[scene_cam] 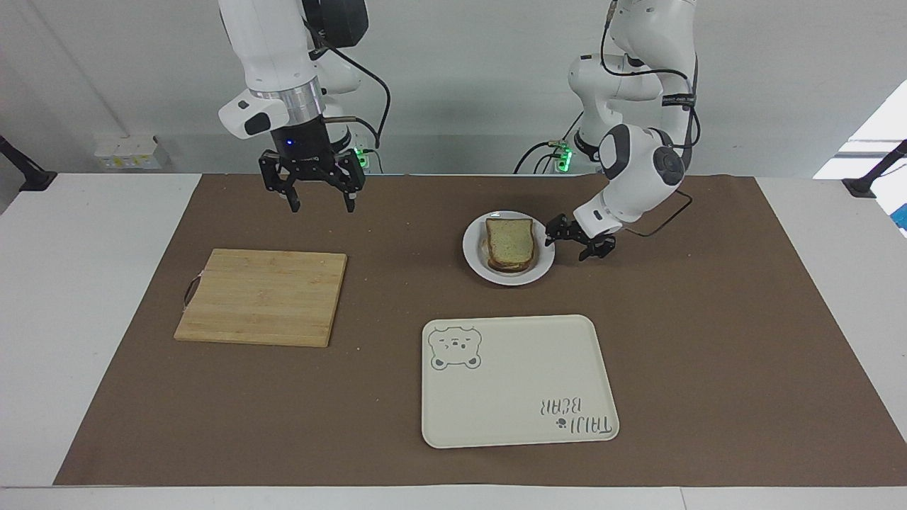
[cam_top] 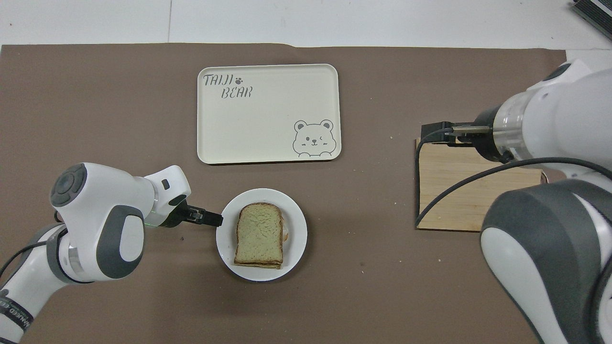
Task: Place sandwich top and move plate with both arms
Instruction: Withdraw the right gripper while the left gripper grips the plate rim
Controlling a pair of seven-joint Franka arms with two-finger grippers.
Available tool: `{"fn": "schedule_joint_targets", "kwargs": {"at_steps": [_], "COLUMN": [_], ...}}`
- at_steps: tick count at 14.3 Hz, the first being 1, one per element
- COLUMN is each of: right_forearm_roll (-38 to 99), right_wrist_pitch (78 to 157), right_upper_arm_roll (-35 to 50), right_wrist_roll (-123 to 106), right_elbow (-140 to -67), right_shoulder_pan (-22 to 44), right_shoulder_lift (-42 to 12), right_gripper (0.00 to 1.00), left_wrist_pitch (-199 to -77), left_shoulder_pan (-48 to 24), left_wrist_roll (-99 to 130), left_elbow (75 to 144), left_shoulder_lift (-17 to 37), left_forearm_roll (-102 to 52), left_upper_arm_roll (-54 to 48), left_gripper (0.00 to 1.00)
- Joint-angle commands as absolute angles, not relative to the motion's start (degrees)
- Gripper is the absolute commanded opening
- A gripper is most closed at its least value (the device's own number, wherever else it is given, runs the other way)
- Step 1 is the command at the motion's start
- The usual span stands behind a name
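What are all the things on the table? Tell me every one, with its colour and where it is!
plate: one, white, round, on the brown mat near the robots.
sandwich top: one, toast-coloured slice with a brown crust, lying on the sandwich on the plate.
tray: one, cream, with a bear drawing, farther from the robots than the plate.
cutting board: one, light wood, toward the right arm's end of the table.
mat: one, brown, covering the table.
left tool: one, black, open, low at the plate's rim on the left arm's side.
right tool: one, black, open, up in the air over the mat near the cutting board.
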State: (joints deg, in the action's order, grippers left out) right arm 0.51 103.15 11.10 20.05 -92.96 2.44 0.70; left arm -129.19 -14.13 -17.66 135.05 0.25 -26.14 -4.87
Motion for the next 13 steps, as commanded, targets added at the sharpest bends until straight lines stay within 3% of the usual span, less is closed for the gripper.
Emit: {"fn": "schedule_joint_targets", "kwargs": {"at_steps": [1,3,4,6,8,11,13], "right_forearm_roll": [0.3,1.0,1.4,1.6,1.7,1.7,1.5], "right_wrist_pitch": [98.0,95.4,94.3,93.7,92.6,90.3,89.6], "right_upper_arm_roll": [10.5,8.4,7.5,5.7,3.4,0.3,-1.5], "right_wrist_roll": [22.0,21.9,21.9,21.9,21.8,21.7,21.3], "right_elbow": [-88.8,-87.0,-86.8,-86.8,-86.8,-86.8,-87.6], "right_shoulder_pan": [1.7,1.5,1.4,1.4,1.4,1.4,1.3], "right_shoulder_lift": [0.1,0.2,0.3,1.6,2.2,2.3,3.4], "right_gripper": [1.0,1.0,1.0,1.0,1.0,1.0,1.0], "left_wrist_pitch": [-132.1,-133.3,-133.3,-133.4,-133.8,-133.8,-134.2], "left_shoulder_pan": [-16.3,-17.6,-17.7,-17.7,-18.1,-18.5,-19.9], "left_wrist_roll": [-18.7,-19.0,-18.8,-18.6,-18.5,-18.3,-18.0], "left_elbow": [137.5,138.4,138.4,138.6,139.0,139.0,139.0], "left_shoulder_lift": [-0.1,0.2,0.2,0.3,0.4,0.4,0.5], "left_forearm_roll": [-27.2,-27.2,-27.2,-27.2,-27.2,-27.2,-27.2], "left_upper_arm_roll": [-4.0,-4.0,-4.0,-4.0,-4.0,-4.0,-4.0], "left_gripper": [1.0,0.95,0.84,0.72,0.7,0.59,0.58]}}
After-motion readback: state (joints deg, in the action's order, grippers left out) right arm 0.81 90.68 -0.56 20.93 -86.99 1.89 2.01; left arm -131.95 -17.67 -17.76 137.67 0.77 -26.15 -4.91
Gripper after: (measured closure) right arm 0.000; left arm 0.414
